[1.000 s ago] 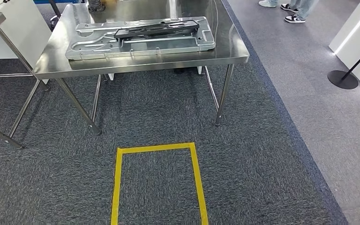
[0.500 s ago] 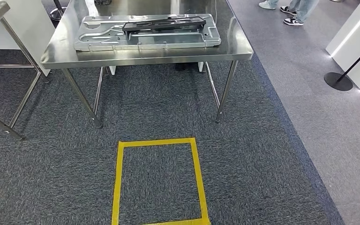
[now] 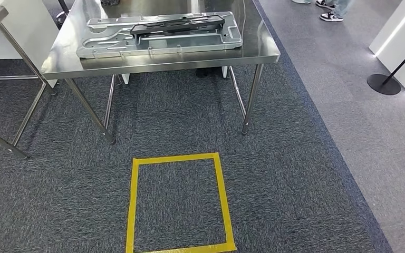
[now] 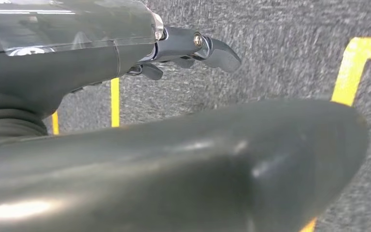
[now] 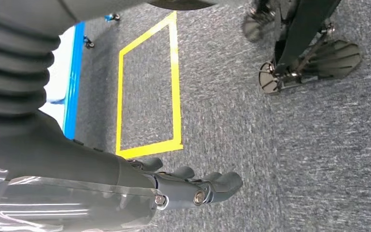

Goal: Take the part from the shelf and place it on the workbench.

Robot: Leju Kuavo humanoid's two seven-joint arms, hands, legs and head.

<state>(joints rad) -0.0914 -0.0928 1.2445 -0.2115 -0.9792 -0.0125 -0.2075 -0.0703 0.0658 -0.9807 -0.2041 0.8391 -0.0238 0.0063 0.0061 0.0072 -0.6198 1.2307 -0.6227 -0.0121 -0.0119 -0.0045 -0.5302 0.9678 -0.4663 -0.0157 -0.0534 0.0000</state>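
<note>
While both hands hang empty over the carpet, left hand and right hand with fingers loosely extended, the grey part lies flat on the steel workbench. On the floor before that workbench sits a yellow tape square.

dark part flat on workbench

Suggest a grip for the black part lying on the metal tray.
Probably the black part at its two ends, one hand each, coming from the table's near edge. It is long and slim, lying flat along the tray, so an end grip should keep it level.
</note>
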